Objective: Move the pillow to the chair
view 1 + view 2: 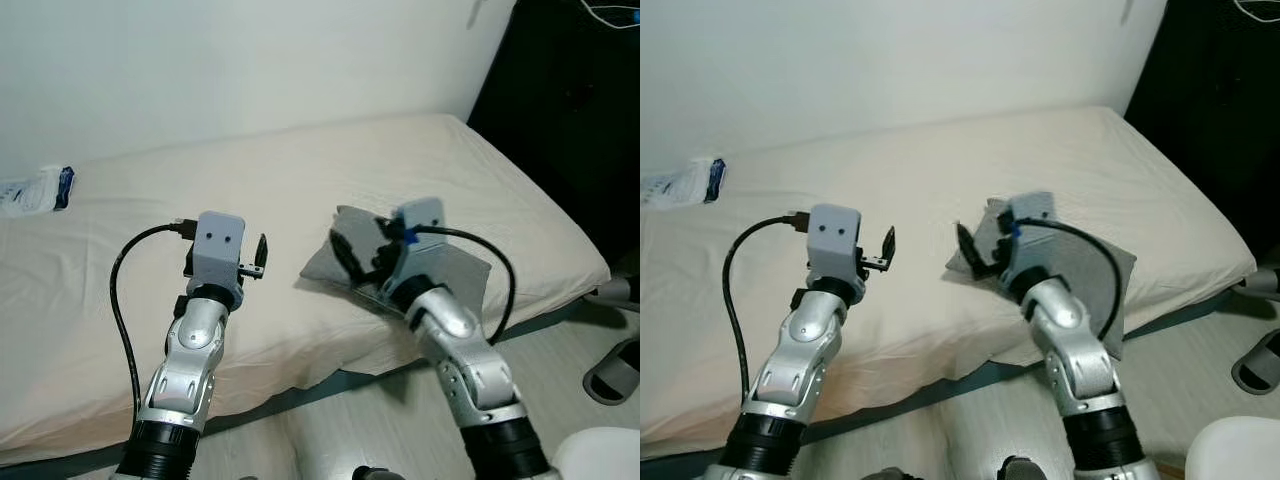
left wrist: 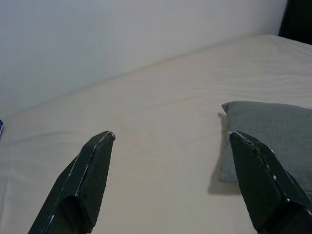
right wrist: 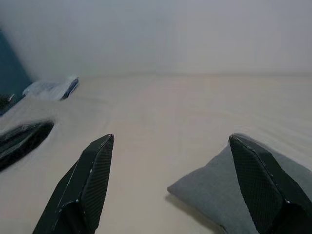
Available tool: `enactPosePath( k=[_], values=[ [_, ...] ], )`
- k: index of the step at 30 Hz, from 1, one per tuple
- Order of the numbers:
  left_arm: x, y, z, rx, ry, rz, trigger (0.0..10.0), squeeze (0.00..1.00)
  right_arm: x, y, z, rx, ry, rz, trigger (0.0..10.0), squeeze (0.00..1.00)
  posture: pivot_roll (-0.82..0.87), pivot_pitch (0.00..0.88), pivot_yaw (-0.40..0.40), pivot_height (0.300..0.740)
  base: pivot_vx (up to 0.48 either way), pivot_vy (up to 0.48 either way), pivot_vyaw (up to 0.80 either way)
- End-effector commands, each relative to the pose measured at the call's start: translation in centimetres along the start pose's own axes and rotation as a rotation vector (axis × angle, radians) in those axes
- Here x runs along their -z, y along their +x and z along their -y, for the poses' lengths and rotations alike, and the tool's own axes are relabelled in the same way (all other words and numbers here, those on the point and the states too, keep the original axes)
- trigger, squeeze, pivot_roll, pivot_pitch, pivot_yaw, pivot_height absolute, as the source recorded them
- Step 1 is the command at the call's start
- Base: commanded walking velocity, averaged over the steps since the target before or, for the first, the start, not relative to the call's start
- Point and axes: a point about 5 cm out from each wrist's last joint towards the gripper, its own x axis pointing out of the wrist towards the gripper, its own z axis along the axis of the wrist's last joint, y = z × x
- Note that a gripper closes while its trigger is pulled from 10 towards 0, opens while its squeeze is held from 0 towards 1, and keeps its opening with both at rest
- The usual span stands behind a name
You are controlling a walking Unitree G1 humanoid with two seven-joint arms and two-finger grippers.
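Grey pillow (image 1: 450, 270) was located near the bed (image 1: 150, 270) edge beneath the wide-spread right gripper (image 1: 975, 250), the left gripper (image 1: 887, 248) likewise held wide, so a one-corner pinch was judged liable to slip.

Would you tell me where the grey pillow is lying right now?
The grey pillow lies on the bed near its front edge, on the robot's right, directly under the open right gripper.
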Motion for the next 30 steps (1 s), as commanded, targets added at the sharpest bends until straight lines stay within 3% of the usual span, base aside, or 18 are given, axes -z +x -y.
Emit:
enactPosePath(
  k=[1, 8, 15, 22, 23, 28, 29, 30],
  values=[
    [0.1, 0.1, 0.0, 0.005, 0.011, -0.012, 10.0, 0.0, 0.2, 0.1, -0.2, -0.025, -0.005, -0.012, 10.0, 0.0, -0.03, 0.164, 0.02, 0.74, 0.0, 0.0, 0.0],
    [0.0, 0.4, -0.5, -0.001, 0.017, -0.01, 10.0, 0.0, -1.3, 1.4, -0.3, -0.043, -0.084, -0.024, 10.0, 0.0, -0.01, 0.148, 0.034, 0.74, 0.0, 0.0, 0.0],
    [0.5, -0.2, -0.1, -0.016, -0.011, -0.02, 10.0, 0.0, -0.5, 0.4, 0.5, -0.037, -0.127, -0.023, 10.0, 0.0, -0.02, 0.086, 0.004, 0.74, 0.0, 0.0, 0.0],
    [1.2, -0.6, -0.3, -0.046, -0.031, -0.033, 10.0, 0.0, -0.2, 0.1, 0.8, 0.003, -0.098, -0.019, 10.0, 0.0, -0.01, 0.068, -0.005, 0.74, 0.0, 0.0, 0.0],
    [2.4, -0.8, -1.2, -0.127, -0.004, -0.037, 10.0, 0.0, 0.7, -1.0, 0.4, 0.119, -0.17, -0.03, 10.0, 0.0, -0.01, 0.069, -0.017, 0.74, 0.0, 0.0, 0.0],
    [3.4, -0.9, -1.7, -0.179, 0.001, -0.061, 10.0, 0.0, 2.1, -2.1, -1.3, 0.175, -0.179, -0.068, 10.0, 0.0, -0.01, 0.084, -0.019, 0.74, 0.0, 0.0, 0.0],
    [3.2, -0.9, -1.3, -0.147, -0.027, -0.074, 10.0, 0.0, 3.4, -2.6, -2.3, 0.15, -0.294, -0.098, 10.0, 0.0, 0.0, 0.091, -0.011, 0.74, 0.0, 0.0, 0.0],
    [3.2, -0.9, -1.3, -0.147, -0.027, -0.074, 10.0, 0.0, 3.4, -2.6, -2.3, 0.15, -0.294, -0.098, 10.0, 0.0, 0.0, 0.091, -0.011, 0.74, 0.0, 0.0, 0.0]
  ],
)
